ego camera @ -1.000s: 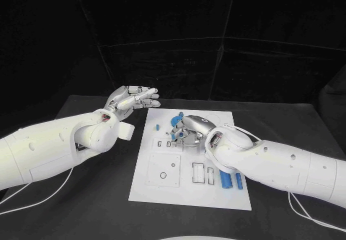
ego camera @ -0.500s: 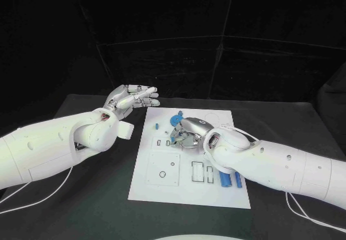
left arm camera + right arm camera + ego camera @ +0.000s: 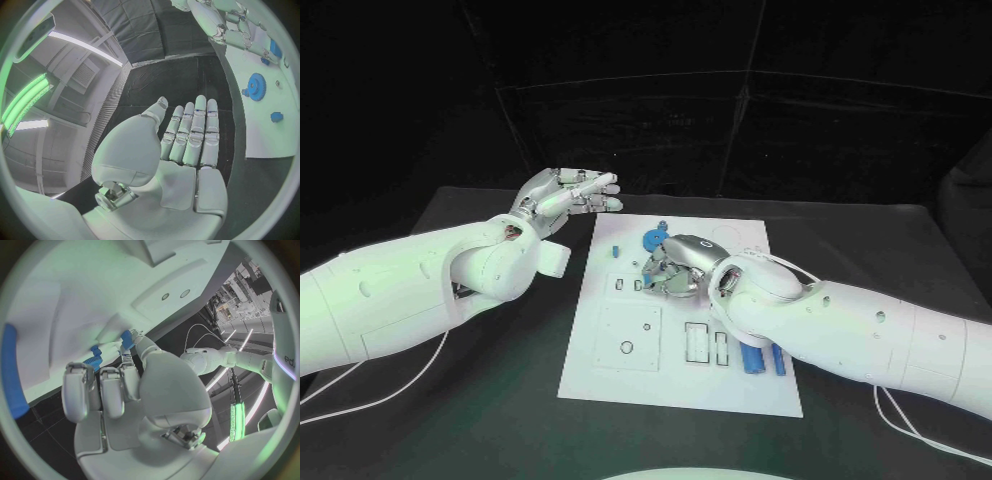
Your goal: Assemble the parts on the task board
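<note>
Right hand point(image 3: 678, 268) above task board point(image 3: 678, 385); blue gear point(image 3: 255, 86) beside it

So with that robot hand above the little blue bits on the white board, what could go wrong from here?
Two things, I'd guess. The right robot hand sits low over the board, its fingers close beside small blue parts, so it could knock one aside. Its arm also passes above the two blue bars near the board's edge and might brush them. The left robot hand is off the board, open, so it cannot steady anything.
</note>
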Motion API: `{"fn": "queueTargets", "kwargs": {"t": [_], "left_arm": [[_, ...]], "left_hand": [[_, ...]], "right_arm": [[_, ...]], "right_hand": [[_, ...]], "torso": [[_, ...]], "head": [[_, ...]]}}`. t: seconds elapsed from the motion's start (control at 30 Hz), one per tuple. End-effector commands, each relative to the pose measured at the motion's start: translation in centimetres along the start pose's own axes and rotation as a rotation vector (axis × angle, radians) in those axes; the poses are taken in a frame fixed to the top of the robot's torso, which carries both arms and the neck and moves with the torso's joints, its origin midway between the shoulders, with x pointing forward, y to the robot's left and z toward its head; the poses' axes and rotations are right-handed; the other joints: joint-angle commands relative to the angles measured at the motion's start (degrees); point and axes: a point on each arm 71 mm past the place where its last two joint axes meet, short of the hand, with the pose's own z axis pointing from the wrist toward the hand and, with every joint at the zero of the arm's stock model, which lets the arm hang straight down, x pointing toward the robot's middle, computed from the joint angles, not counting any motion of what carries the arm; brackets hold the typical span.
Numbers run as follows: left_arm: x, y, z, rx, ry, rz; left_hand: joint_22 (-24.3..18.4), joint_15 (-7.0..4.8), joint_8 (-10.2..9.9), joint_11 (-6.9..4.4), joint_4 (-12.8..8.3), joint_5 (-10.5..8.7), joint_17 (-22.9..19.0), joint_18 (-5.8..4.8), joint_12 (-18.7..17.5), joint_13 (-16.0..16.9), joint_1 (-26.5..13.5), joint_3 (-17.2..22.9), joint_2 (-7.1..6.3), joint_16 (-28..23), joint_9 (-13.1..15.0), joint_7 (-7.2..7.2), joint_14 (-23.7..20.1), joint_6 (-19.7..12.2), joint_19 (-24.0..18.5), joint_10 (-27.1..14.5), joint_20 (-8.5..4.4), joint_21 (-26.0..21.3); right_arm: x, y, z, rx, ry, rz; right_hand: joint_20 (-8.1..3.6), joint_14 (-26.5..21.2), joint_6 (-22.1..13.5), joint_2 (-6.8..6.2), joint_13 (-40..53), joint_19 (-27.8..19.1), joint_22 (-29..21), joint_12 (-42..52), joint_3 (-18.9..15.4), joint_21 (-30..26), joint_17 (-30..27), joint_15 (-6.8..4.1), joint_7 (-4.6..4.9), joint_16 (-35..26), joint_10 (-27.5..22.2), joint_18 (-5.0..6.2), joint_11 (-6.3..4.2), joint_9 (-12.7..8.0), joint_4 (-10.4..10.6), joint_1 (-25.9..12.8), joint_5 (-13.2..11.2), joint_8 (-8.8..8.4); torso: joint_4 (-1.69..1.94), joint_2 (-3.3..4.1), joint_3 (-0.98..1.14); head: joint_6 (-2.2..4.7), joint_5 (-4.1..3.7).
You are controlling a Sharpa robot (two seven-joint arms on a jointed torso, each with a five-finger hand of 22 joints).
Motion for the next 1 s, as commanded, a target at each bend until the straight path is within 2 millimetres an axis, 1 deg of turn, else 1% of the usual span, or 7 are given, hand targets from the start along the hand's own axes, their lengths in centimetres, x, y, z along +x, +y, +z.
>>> {"fn": "queueTargets", "kwargs": {"t": [0.03, 0.17, 0.33, 0.63, 1.0], "left_arm": [[0.18, -0.18, 0.05, 0.01, 0.014, -0.006], [0.13, -0.18, 0.04, 0.01, 0.013, -0.005], [0.19, -0.19, 0.03, 0.01, 0.015, -0.006], [0.17, -0.19, 0.01, 0.009, 0.016, -0.006], [0.17, -0.19, 0.01, 0.008, 0.017, -0.007]], "left_hand": [[-0.07, 0.19, -0.19, 0.22, 0.25, 0.15, 0.05, 0.41, -0.13, -0.03, -0.5, -0.04, 0.02, -0.35, 0.0, 0.29, 0.17, 0.15, 0.38, 0.18, 0.18, -0.17], [-0.07, 0.19, -0.19, 0.22, 0.25, 0.15, 0.05, 0.41, -0.13, -0.03, -0.5, -0.04, 0.02, -0.35, 0.0, 0.29, 0.17, 0.15, 0.38, 0.18, 0.18, -0.17], [-0.07, 0.19, -0.19, 0.22, 0.25, 0.15, 0.05, 0.41, -0.13, -0.03, -0.5, -0.04, 0.02, -0.35, 0.0, 0.29, 0.17, 0.15, 0.38, 0.18, 0.18, -0.17], [-0.07, 0.18, -0.2, 0.22, 0.23, 0.15, 0.06, 0.41, -0.14, -0.03, -0.5, -0.01, 0.04, -0.37, 0.0, 0.27, 0.18, 0.15, 0.39, 0.18, 0.18, -0.19], [-0.07, 0.18, -0.21, 0.21, 0.2, 0.15, 0.07, 0.41, -0.15, -0.03, -0.48, 0.01, 0.04, -0.38, 0.0, 0.27, 0.18, 0.14, 0.39, 0.18, 0.18, -0.19]], "right_arm": [[0.36, -0.35, -0.1, 0.018, 0.034, -0.024], [0.46, -0.45, -0.11, 0.027, 0.049, -0.035], [0.4, -0.39, -0.09, 0.031, 0.036, -0.074], [0.48, -0.22, -0.03, 0.035, 0.032, -0.091], [0.62, -0.41, -0.04, 0.057, 0.041, -0.101]], "right_hand": [[-0.38, 5.11, 0.68, 0.2, 4.94, 1.28, 4.29, -0.2, 0.23, 0.28, 11.3, -0.34, -0.39, 0.19, -0.47, -0.89, -0.1, 0.02, 0.01, -0.01, -0.1, 0.24], [-0.38, 5.09, 0.65, 0.08, 4.82, 1.27, 4.28, -0.33, 0.21, 0.28, 11.21, -0.34, -0.37, 0.16, -0.57, -0.88, -0.1, 0.01, 0.03, -0.1, -0.13, 0.2], [-0.3, 5.08, -0.19, -1.05, 4.15, 1.25, 4.23, -1.09, -0.08, 0.25, 11.19, -0.19, -0.05, 0.14, -1.18, -0.88, 0.14, -0.15, 0.34, -1.02, -0.29, -0.34], [-0.23, 5.08, -0.48, -1.44, 4.09, 1.25, 4.22, -1.18, -0.11, 0.24, 11.2, -0.1, 0.07, 0.14, -1.24, -0.88, 0.24, -0.17, 0.48, -1.34, -0.29, -0.54], [0.11, 4.99, -1.89, -2.69, 2.87, 1.16, 4.04, -2.5, -0.62, 0.13, 10.81, 0.29, 0.58, -0.06, -2.28, -0.84, 0.71, -0.23, 1.4, -2.98, -1.16, -1.4]], "torso": [[0.06, 0.02, 0.0], [0.06, 0.0, -0.01], [0.02, 0.0, -0.02], [0.01, 0.0, -0.03], [0.04, 0.01, -0.02]], "head": [[-0.05, -0.05], [-0.11, -0.1], [-0.15, -0.1], [-0.15, -0.12], [-0.19, -0.12]]}}
